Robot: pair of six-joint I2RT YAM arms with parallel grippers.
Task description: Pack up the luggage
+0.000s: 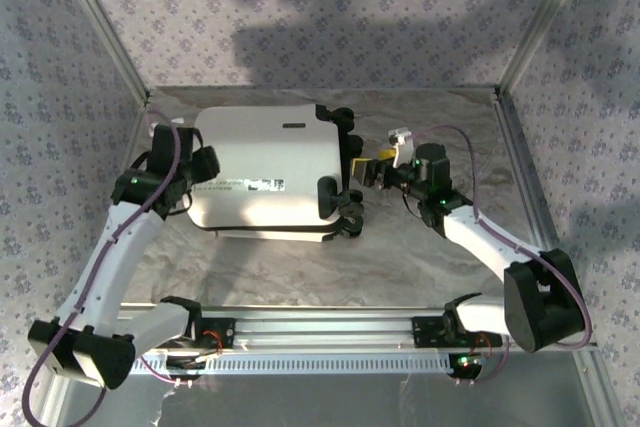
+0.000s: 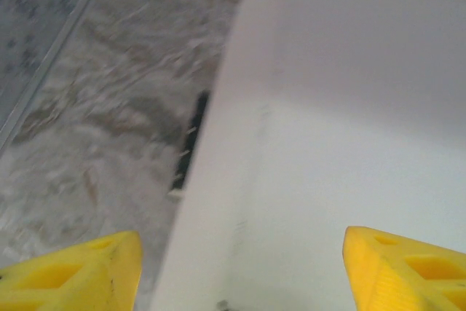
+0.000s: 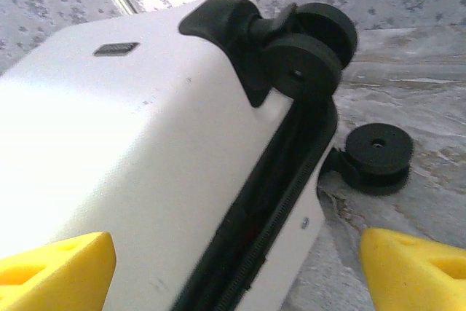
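Yellow fingertips [image 2: 73,271] of left gripper [image 2: 240,274], spread wide and released, grasping nothing. Between them, white shell of the luggage [image 2: 349,121], with its rounded edge above the marbled table [image 2: 87,107].

Same on the right wrist: right gripper [image 3: 233,271] released, fingertips [image 3: 54,267] far apart, level with the luggage's wheel end and clamping nothing. Just ahead, black zipper band [image 3: 269,202] between the two white halves; cannot tell whether fully zipped. Above it, a pair of black wheels [image 3: 306,63] on a black bracket. Lower down, another wheel [image 3: 377,149] resting on the table. Small dark label [image 3: 115,49] on the top shell.

From above, lies flat on the table left of centre, halves folded together, wheels toward the right arm. Sits between the two grippers, left one at its left end, right one just beside its wheels.
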